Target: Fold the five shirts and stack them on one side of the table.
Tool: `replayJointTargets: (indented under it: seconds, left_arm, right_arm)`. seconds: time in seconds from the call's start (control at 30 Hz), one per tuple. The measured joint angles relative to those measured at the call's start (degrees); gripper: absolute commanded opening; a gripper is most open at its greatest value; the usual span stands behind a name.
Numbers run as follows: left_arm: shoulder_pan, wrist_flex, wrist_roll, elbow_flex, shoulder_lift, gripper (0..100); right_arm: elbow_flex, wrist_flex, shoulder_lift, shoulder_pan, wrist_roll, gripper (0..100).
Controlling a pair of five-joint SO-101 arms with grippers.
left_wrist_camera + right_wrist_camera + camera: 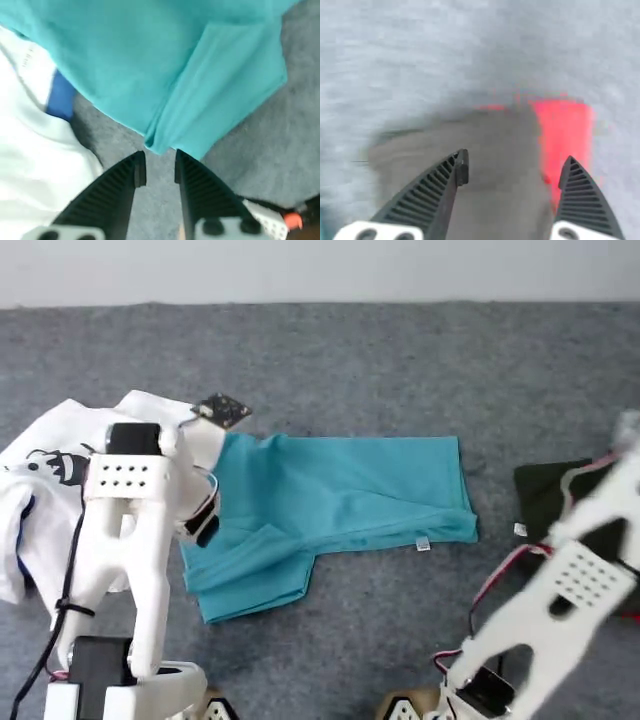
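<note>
The step in hand is judged to be a grasp on the folded corner of the teal shirt (pixel 165 75), ready for the next fold. The left hand (pixel 157 167), at the lower middle of the left wrist view, is set narrow, with only a slim gap between its fingers and nothing held. For a clean pinch the gap should be widened a little and the corner taken through all its layers. The grey desk (pixel 400 360) beneath should be only lightly brushed, so that no layer is missed. The white shirt (pixel 30 165), just beside at the lower left, should be kept out of the grip.

The teal corner lies just above the fingertips in that view, apart from them, and the rest of the shirt is spread across the upper frame. In the high view the shirt is laid across the middle of the desk, seemingly part folded, with its left edge at that hand.

The right hand (pixel 516 170) is held wide open and empty over a dark shirt (pixel 470 145), with red cloth (pixel 562 130) beside it. This is at the right edge of the high view, well apart from the teal shirt.
</note>
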Motion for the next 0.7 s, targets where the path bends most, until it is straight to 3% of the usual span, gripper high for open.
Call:
replayJointTargets:
  seconds: [0.3, 0.57, 0.7]
  left_arm:
    - [0.00, 0.18, 2.99, -1.76, 0.00, 11]
    - [0.00, 0.18, 3.08, -1.41, 0.00, 11]
    - [0.00, 0.18, 3.16, -1.41, 0.00, 11]
  right_arm:
    - [8.53, 0.00, 0.00, -21.36, 0.09, 29.2]
    - [13.80, -4.66, 4.66, -26.37, 0.00, 28.4]
    - [13.98, -6.42, 8.70, -28.57, 0.09, 19.6]
